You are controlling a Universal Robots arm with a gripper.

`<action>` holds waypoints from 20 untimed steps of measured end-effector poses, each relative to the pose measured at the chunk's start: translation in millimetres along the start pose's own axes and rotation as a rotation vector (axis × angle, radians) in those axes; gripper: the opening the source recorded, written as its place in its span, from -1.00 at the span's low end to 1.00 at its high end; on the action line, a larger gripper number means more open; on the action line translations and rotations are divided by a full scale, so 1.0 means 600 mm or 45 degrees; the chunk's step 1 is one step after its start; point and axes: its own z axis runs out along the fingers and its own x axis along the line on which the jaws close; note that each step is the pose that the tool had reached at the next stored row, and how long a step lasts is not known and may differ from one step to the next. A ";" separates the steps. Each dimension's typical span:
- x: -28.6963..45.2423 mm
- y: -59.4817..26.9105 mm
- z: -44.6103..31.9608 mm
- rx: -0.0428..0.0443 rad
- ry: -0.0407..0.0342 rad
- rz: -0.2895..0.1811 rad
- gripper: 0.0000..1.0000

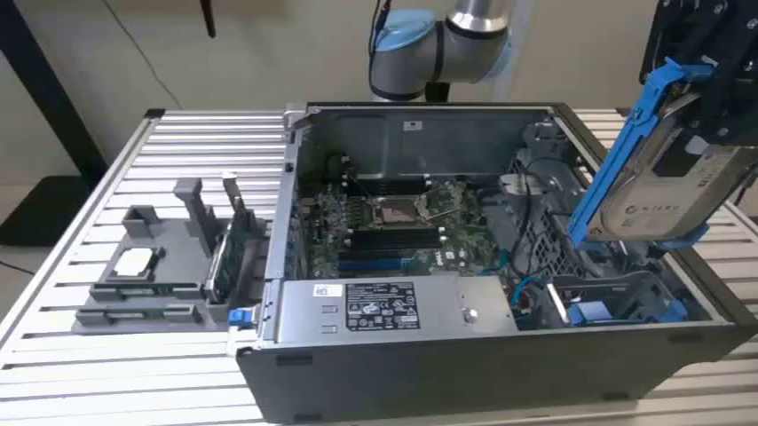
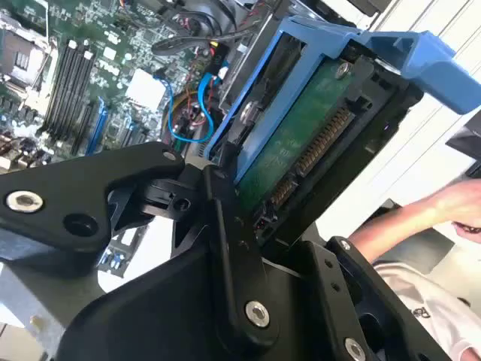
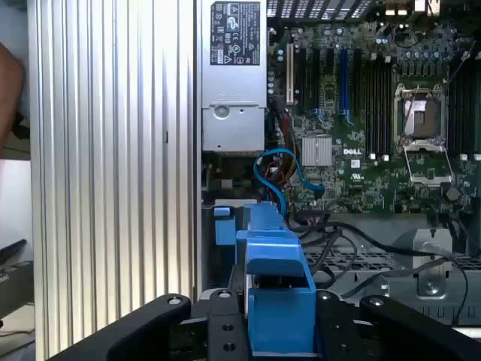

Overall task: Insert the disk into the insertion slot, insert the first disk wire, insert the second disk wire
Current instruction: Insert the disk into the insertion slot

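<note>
1. The flat, rectangular silver-grey disk (image 1: 661, 200), with a white printed label and clipped in a bright blue plastic carrier frame, hangs tilted in the air at the exterior view's right. It is above the open case and clear of it.
2. The black hand (image 1: 707, 124) grasps the disk by its upper part. In the second wrist view a black finger (image 2: 225, 218) presses against the blue frame beside the disk's green circuit-board underside (image 2: 301, 143).
3. The insertion slot (image 1: 616, 297), a narrow grey metal bay with blue plastic fittings, lies below the disk in the case's near corner, with nothing in it.
4. The dark grey computer case (image 1: 474, 373) lies open, showing a green motherboard (image 1: 397, 213) and a grey power-supply box (image 1: 367, 306) with stickers.
5. A thin blue cable (image 3: 278, 169) loops near the bay.
6. The case rests on a ribbed silver metal counter (image 1: 71, 266), which also carries a grey moulded fixture (image 1: 154, 266) at the exterior view's left.
7. A person's hand (image 2: 451, 207) shows beyond the counter.
</note>
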 end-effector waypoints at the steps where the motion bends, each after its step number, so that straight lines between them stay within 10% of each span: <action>1: 0.000 0.000 0.000 0.000 0.0000 0.000 -0.35; 20: 0.000 -0.002 0.015 0.000 -0.0001 0.000 -0.35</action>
